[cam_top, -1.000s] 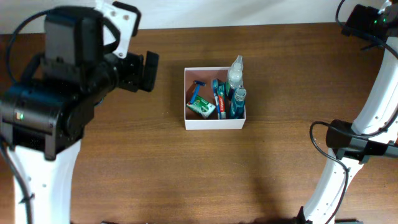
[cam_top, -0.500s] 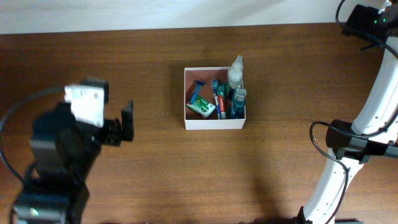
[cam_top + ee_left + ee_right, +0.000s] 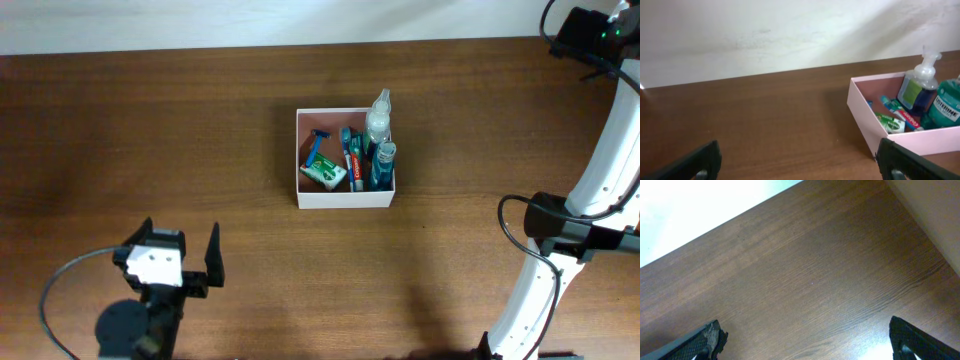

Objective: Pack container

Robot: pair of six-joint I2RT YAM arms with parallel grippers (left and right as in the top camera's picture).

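The container (image 3: pixel 345 198), a square box with thin white walls, stands mid-table. Inside it are a clear spray bottle (image 3: pixel 378 115), a teal mouthwash bottle (image 3: pixel 381 165), a toothpaste tube (image 3: pixel 357 168), a small green box (image 3: pixel 323 173) and a blue razor (image 3: pixel 317 145). My left gripper (image 3: pixel 181 232) is well above the table at the front left, far from the box and open. In the left wrist view the container (image 3: pixel 867 117) lies ahead to the right, and my left gripper (image 3: pixel 800 162) has only bare wood between its fingers. My right gripper (image 3: pixel 805 340) is open over bare table.
The right arm's white links (image 3: pixel 600 180) run along the right edge of the table. A pale wall (image 3: pixel 790 35) rises behind the table's far edge. The table's right edge (image 3: pixel 920 225) shows in the right wrist view.
My left arm has pulled back from beside the container at the upper left down to the front left corner. The right arm and the container have not moved.
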